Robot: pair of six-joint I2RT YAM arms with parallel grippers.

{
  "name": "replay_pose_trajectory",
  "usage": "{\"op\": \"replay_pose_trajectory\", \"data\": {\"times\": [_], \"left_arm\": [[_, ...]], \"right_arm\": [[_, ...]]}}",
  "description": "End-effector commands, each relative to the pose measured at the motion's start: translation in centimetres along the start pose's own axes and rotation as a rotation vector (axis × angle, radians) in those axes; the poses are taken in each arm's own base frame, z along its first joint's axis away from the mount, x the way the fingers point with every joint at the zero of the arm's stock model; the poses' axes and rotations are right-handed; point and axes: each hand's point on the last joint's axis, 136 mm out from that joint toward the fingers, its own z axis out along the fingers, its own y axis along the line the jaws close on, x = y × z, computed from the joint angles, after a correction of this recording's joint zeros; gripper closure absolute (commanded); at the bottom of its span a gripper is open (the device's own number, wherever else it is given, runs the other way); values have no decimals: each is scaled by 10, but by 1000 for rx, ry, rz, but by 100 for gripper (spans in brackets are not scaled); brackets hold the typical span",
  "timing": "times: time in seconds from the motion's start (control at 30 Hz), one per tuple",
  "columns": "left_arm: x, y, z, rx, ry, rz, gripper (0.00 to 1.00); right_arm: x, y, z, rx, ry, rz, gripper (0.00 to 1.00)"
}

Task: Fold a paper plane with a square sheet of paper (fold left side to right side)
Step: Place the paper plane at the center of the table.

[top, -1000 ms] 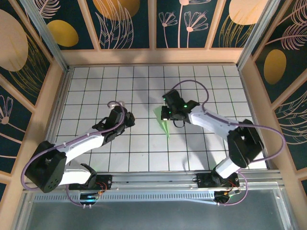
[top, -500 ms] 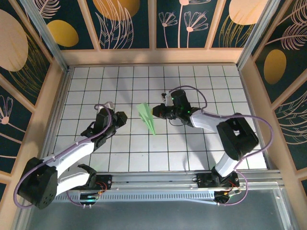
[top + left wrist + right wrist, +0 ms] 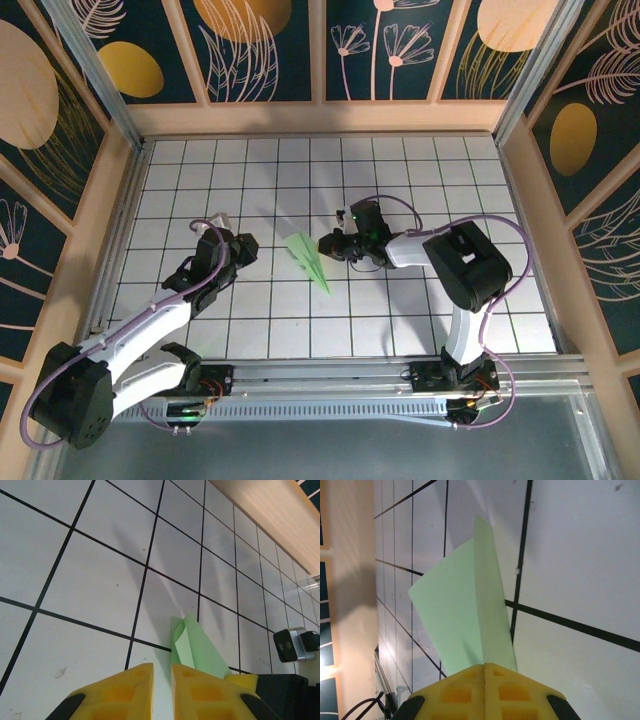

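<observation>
White grid-tiled table (image 3: pixel 200 170) inside a pale wooden frame (image 3: pixel 320 118), dark floral wall panels (image 3: pixel 400 50) around.

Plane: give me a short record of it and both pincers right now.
plane: pale green folded dart, mid-table, pointed end toward the near edge
right pincer: shut on the plane
left pincer: slightly open, empty, left of the plane and apart from it
table: white with a black grid

No word, number, label or brand can be read anywhere. The wall panels (image 3: pixel 250 50) carry painted leaves and round shapes, the table (image 3: pixel 200 170) a black grid, and the paper plane (image 3: pixel 308 260) is plain green.
</observation>
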Motion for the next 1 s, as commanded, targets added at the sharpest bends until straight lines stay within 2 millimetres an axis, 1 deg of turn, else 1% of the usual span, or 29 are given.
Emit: {"op": "replay_pose_trajectory", "data": {"times": [0.0, 0.13, 0.3, 0.43, 0.67, 0.77, 0.9, 0.97], "left_arm": [[-3, -4, 3, 4, 3, 13, 83], [0, -5, 8, 7, 20, 10, 82], [7, -11, 14, 38, 55, -14, 79], [11, -15, 20, 52, 84, -25, 77], [19, -11, 25, 46, 109, -34, 76], [20, -10, 26, 48, 113, -36, 76], [22, -10, 27, 48, 121, -37, 75], [23, -10, 27, 48, 123, -36, 74]], "right_arm": [[-2, -11, -9, 48, -23, -16, 100], [-4, -14, -15, 62, -35, -16, 100], [-4, -16, -19, 77, -40, -27, 100], [-4, -23, -22, 107, -55, -19, 100], [0, -28, -25, 120, -61, -2, 100], [0, -26, -26, 113, -65, -4, 100], [1, -16, -29, 72, -67, -38, 100], [4, -16, -27, 71, -57, -52, 100]]}}
